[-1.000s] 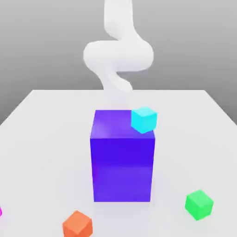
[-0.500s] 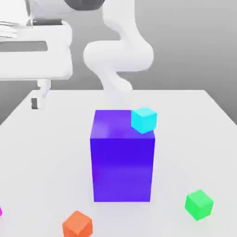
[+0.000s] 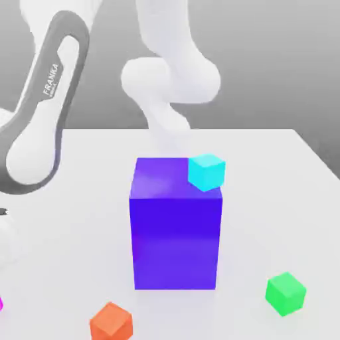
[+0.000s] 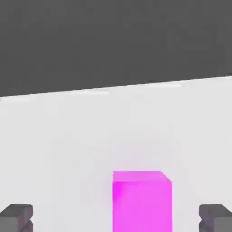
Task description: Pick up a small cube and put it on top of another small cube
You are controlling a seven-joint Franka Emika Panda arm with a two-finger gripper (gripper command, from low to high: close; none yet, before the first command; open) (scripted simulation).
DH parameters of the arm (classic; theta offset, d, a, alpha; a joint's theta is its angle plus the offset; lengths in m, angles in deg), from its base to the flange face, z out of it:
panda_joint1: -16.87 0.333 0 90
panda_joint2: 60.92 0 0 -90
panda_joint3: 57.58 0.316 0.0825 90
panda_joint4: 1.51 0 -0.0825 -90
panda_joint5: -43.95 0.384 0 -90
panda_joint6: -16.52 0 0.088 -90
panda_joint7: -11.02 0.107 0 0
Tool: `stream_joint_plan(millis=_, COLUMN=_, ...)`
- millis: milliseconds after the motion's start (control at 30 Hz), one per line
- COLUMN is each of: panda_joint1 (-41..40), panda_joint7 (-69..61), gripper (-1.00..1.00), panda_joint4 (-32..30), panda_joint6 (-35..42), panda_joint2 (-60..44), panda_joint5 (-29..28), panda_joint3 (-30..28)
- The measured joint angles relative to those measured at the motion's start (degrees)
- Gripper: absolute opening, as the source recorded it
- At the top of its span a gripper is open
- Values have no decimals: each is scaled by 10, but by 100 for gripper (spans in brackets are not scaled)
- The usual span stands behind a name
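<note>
Magenta cube (image 4: 142,206) between the wide-apart fingers of the end effector (image 4: 116,218), untouched.

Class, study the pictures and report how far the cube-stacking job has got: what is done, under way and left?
Done: the hand is open, its fingers apart with the pink cube between them in the hand's own view.
Under way: apparently the approach to that cube; nothing is gripped.
Left: closing on it, lifting it, and setting it on the orange cube, whose top is bare.
</note>
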Motion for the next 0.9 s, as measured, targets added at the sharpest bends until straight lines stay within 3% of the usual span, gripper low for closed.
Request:
stream_joint_plan(millis=67, panda_joint1=-18, panda_joint7=-16, gripper=0, panda_joint4=10, panda_joint6=-28, panda_joint2=-42, panda_joint5=20, panda_joint3=20)
stream_joint_plan(millis=100, panda_joint1=-25, panda_joint7=-22, gripper=-100, panda_joint4=15, panda_joint6=-40, panda_joint2=-58, panda_joint5=28, panda_joint3=29)
stream_joint_plan(millis=300, panda_joint1=-28, panda_joint7=-25, gripper=-100, panda_joint4=17, panda_joint6=-45, panda_joint2=-66, panda_joint5=32, panda_joint3=33)
stream_joint_plan(millis=433, panda_joint1=-6, panda_joint7=-4, gripper=-100, panda_joint4=2, panda_joint6=-4, panda_joint2=-10, panda_joint5=2, panda_joint3=4)
stream_joint_plan(millis=900, panda_joint1=244, panda_joint7=128, gripper=-100, panda_joint4=-129, panda_joint6=3, panda_joint2=142, panda_joint5=-103, panda_joint3=108)
